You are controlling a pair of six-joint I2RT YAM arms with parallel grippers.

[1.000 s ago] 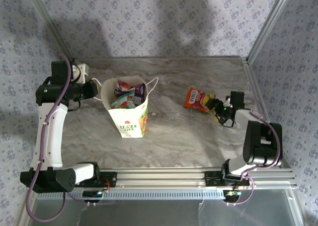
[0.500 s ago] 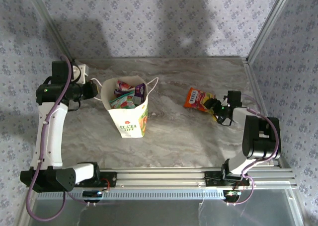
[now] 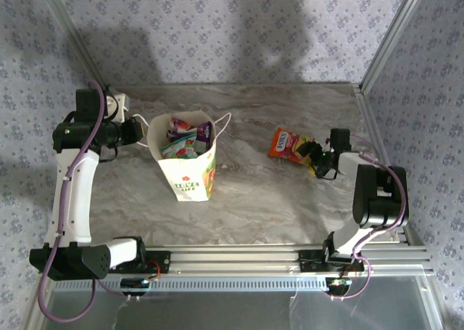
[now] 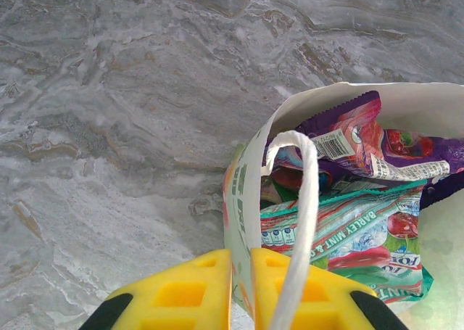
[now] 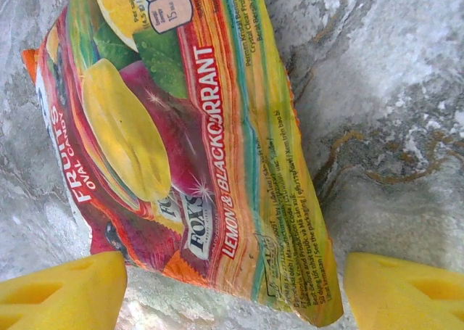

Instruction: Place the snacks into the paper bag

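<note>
A glossy orange-yellow packet (image 5: 181,149), printed with fruit and "LEMON & BLACKCURRANT", lies flat on the marbled table (image 3: 275,199), well to the right of the paper bag (image 3: 190,172). The right gripper (image 5: 235,294) stands spread wide, one finger on each side of the packet's end. The white bag stands upright holding a purple packet (image 4: 362,130) and a teal-green packet (image 4: 348,236), and the left gripper (image 4: 241,286) is at its cord handle (image 4: 304,221).
</note>
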